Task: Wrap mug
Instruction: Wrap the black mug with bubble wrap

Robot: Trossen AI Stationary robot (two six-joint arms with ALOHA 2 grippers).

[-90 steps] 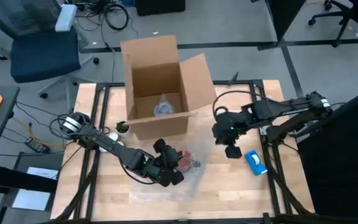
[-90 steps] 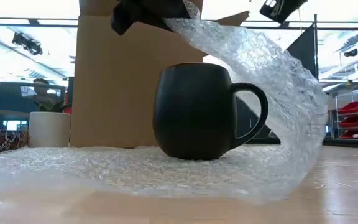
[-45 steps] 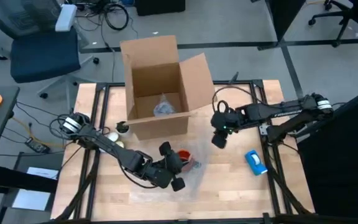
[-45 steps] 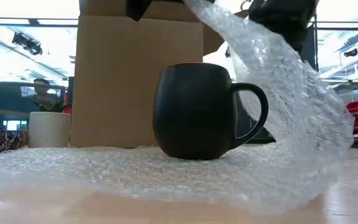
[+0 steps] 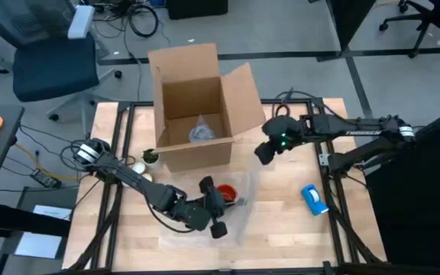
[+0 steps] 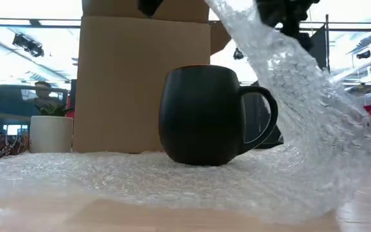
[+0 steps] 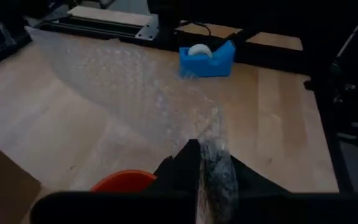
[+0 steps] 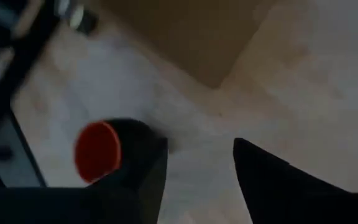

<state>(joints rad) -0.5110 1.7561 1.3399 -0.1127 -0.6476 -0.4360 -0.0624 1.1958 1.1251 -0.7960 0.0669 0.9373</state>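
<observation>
The mug (image 6: pixel 201 115), dark outside and orange inside (image 5: pixel 226 192), stands upright on a sheet of bubble wrap (image 6: pixel 140 177) spread on the table, its handle (image 6: pixel 264 116) toward the table's right. My left gripper (image 5: pixel 218 205) (image 7: pixel 207 173) hovers just above the mug, shut on the wrap. My right gripper (image 5: pixel 264 153) (image 8: pixel 201 168) hangs open in the air, to the right of the mug and farther back, beside the cardboard box (image 5: pixel 197 114); nothing is between its fingers. My left gripper pinches a bunched edge of the bubble wrap (image 7: pixel 212 155) between its two fingers, coming from the table's left at a slant. From the table at the mug's right the wrap (image 6: pixel 301 109) climbs steeply up to the fingers; the rest lies flat under the mug.
The open cardboard box holds a wrapped thing (image 5: pixel 201 131) and stands just behind the mug. A blue tape dispenser (image 5: pixel 314 198) (image 7: pixel 207 57) lies at the table's right. A small white pot with a plant (image 6: pixel 50 132) sits left of the box. Bare wood lies near the front edge.
My right gripper has moved toward the table's far edge and a little left, away from the tape dispenser toward the box flap. My left gripper has shifted slightly right with the wrap; the raised part now stands steeper and bulges farther right of the mug.
</observation>
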